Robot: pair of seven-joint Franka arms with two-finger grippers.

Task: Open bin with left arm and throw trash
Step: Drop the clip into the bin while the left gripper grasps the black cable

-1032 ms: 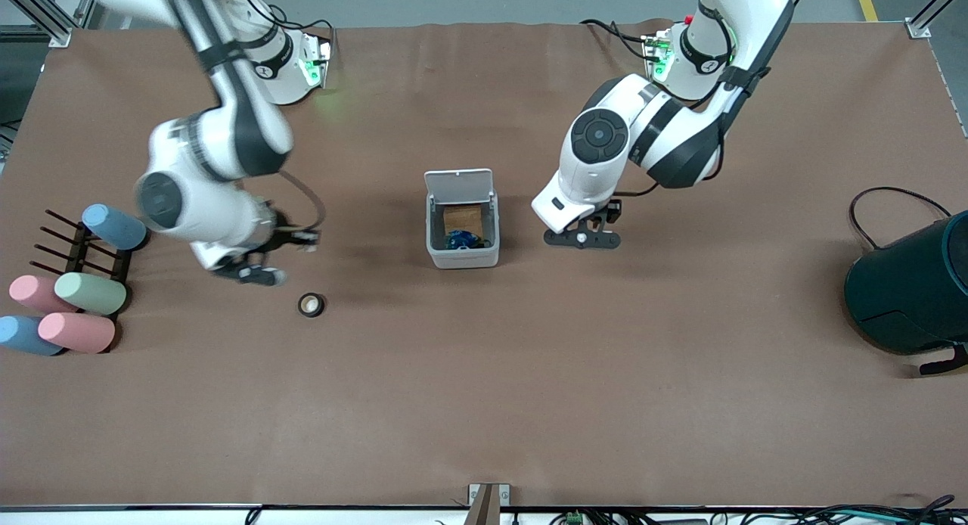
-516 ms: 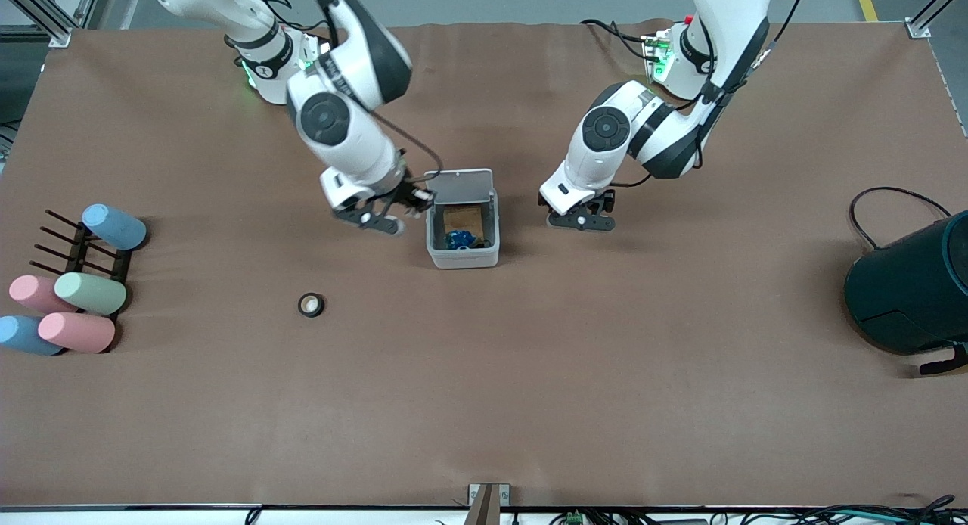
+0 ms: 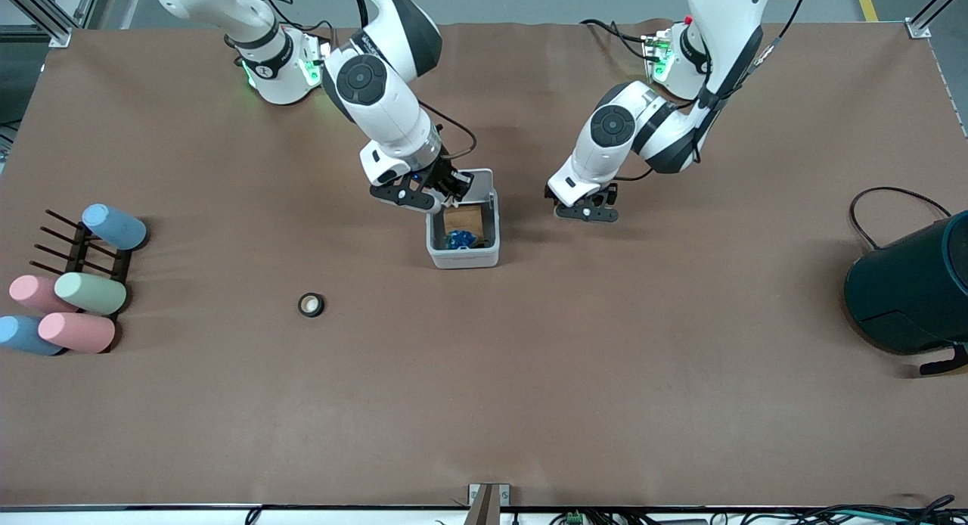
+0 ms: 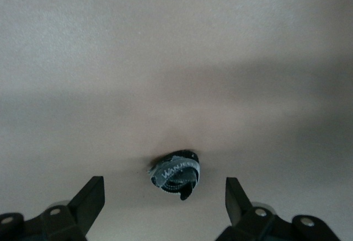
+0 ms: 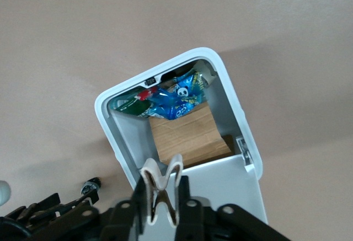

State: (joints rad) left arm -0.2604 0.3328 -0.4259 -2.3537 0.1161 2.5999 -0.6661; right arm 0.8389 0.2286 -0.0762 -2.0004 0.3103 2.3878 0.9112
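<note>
The white bin [image 3: 463, 259] stands mid-table with its lid [image 3: 478, 179] raised. My right gripper [image 3: 451, 195] hangs over the bin's lid end, shut on the white hourglass frame [image 5: 150, 176]. In the right wrist view [image 5: 161, 195] the open bin [image 5: 110, 114] lies below it. My left gripper [image 3: 586, 211] is open and low over the table beside the bin, toward the left arm's end. In the left wrist view [image 4: 164, 190] the black lump [image 4: 175, 173] lies on the table between its open fingers. The black ring [image 3: 311, 305] lies on the table, nearer the front camera than the bin.
A blue wrapper [image 5: 176, 100] and a brown board [image 5: 185, 133] lie in the bin. Pastel cylinders [image 3: 89, 293] rest on a dark rack at the right arm's end. A dark teal drum [image 3: 907, 290] with a cable stands at the left arm's end.
My right arm swung from near the rack to over the bin, carrying the white frame. My left gripper drew back a little toward its base.
</note>
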